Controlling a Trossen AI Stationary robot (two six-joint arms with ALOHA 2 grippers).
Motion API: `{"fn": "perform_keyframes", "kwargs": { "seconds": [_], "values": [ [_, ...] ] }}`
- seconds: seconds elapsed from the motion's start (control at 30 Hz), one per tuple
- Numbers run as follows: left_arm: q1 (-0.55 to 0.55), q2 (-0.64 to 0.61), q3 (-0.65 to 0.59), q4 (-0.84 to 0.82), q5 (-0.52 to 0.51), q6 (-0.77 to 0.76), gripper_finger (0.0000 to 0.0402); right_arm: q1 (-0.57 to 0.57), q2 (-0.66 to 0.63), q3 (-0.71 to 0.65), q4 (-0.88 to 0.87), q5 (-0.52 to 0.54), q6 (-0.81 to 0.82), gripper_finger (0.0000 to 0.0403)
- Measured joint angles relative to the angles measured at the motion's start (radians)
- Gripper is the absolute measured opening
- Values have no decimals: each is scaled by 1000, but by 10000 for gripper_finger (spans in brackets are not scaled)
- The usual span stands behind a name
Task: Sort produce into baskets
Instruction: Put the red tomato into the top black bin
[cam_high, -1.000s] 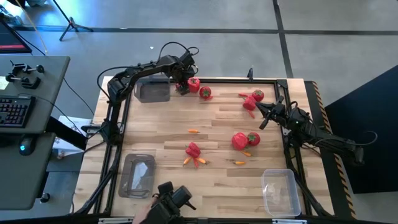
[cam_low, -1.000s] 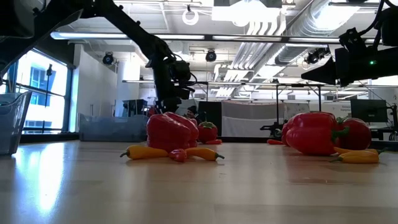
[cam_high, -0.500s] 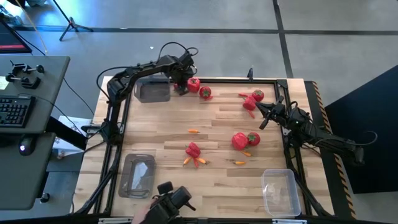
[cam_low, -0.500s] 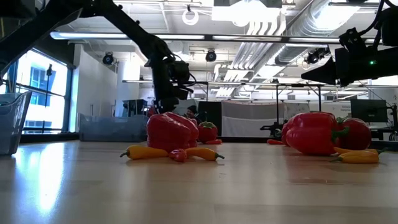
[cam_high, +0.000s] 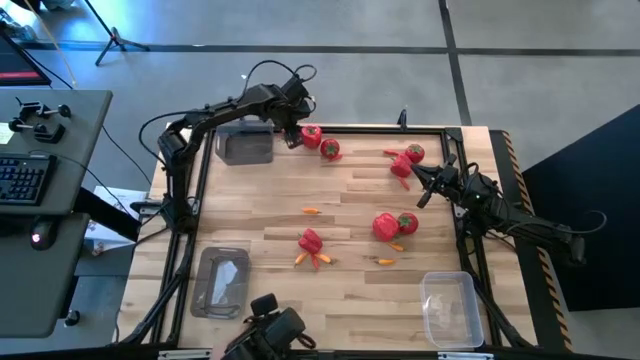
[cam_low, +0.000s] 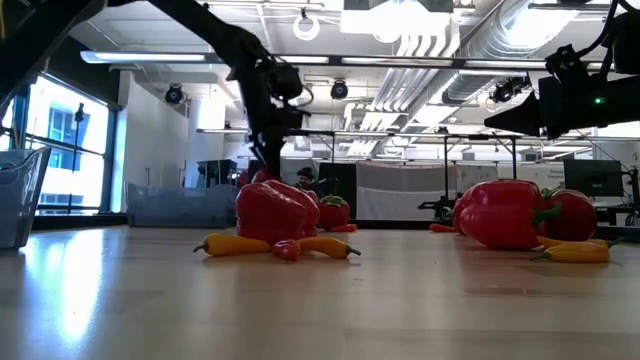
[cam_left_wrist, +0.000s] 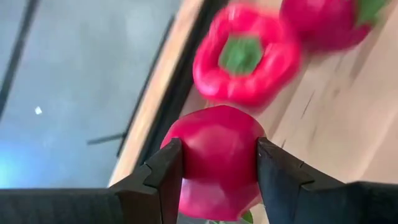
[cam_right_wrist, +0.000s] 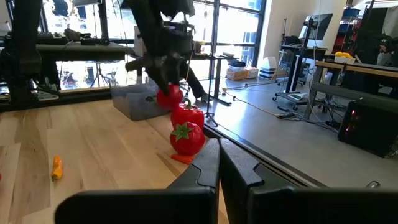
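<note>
My left gripper (cam_high: 292, 137) hangs above the table's far left part, next to the far-left clear basket (cam_high: 245, 147), shut on a small round red fruit (cam_left_wrist: 217, 134). The right wrist view shows that fruit (cam_right_wrist: 169, 97) clear of the wood. Just beside it, a red bell pepper (cam_high: 311, 135) and another red fruit (cam_high: 330, 149) rest on the table. My right gripper (cam_high: 424, 192) waits shut at the table's right side, pointing level, with nothing in it. My left gripper pinches the round red fruit between its two fingers, one on each of its opposite sides (cam_left_wrist: 186, 155). The fingers (cam_left_wrist: 277, 171) come steeply from above. The fruit is lifted clear of the table, and a bit of green (cam_left_wrist: 246, 216) shows at its end near the wrist.
More red produce lies at the far right (cam_high: 406, 160), centre right (cam_high: 393, 225) and centre (cam_high: 311, 240), with slim orange pieces (cam_high: 312, 211) between. Two more clear baskets stand at the near left (cam_high: 220, 282) and near right (cam_high: 450, 305).
My left gripper has risen from the table beside the far-left basket, taking the small red fruit up with it. The fruit now hangs clear of the wood. The pepper and fruit beside it have stayed in place.
</note>
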Motion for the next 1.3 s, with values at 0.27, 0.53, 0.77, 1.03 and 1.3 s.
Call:
{"fn": "perform_keyframes", "kwargs": {
  "seconds": [0.27, 0.53, 0.77, 1.03, 1.3],
  "values": [
    [5, -155, 4, -30, -10, -84, 147, 0, 0, 0, 0, 0, 0, 0],
    [79, -255, -118, -132, -20, -234, 147, 0, 0, 0, 0, 0, 0, 0],
    [151, -266, -314, 24, -7, -386, 147, 0, 0, 0, 0, 0, 0, 0],
    [181, -266, -407, 134, 14, -468, 147, 0, 0, 0, 0, 0, 0, 0],
    [226, -267, -464, 214, 10, -551, 147, 0, 0, 0, 0, 0, 0, 0]
  ]
}}
